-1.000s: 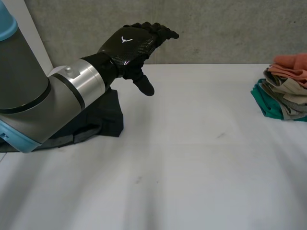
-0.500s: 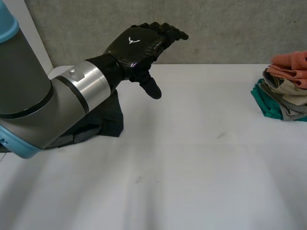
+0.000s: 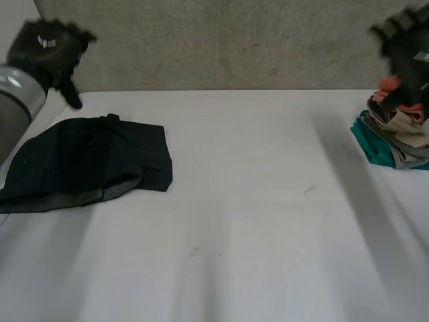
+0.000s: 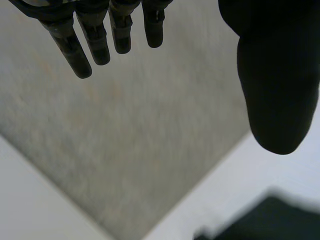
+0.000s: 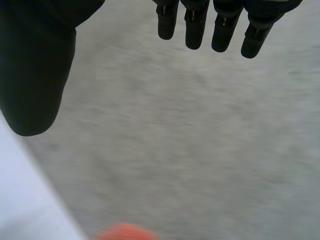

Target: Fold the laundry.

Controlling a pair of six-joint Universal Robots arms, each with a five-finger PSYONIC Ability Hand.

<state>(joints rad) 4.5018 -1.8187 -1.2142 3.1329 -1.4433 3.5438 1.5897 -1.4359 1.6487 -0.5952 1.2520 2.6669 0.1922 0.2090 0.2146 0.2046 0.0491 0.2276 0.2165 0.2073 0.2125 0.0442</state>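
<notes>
surface (image 3: 255,235): bare white in front of the dark garment (image 3: 87,161), nothing spread out for folding.
dark garment: lying loose and not yet folded. It is fully uncovered now (a second ago the left arm hung over it).
pile (image 3: 395,137): folded clothes well to the right of the dark garment, orange piece (image 3: 387,94) on top.
left hand (image 3: 47,47): has pulled back from over the dark garment to behind its left end. Fingers straight, thumb spread, holding nothing.
right hand (image 3: 409,50): newly in, far right of the dark garment and above the pile. Fingers straight, thumb apart, empty.
read: dark garment still has to be folded.
</notes>
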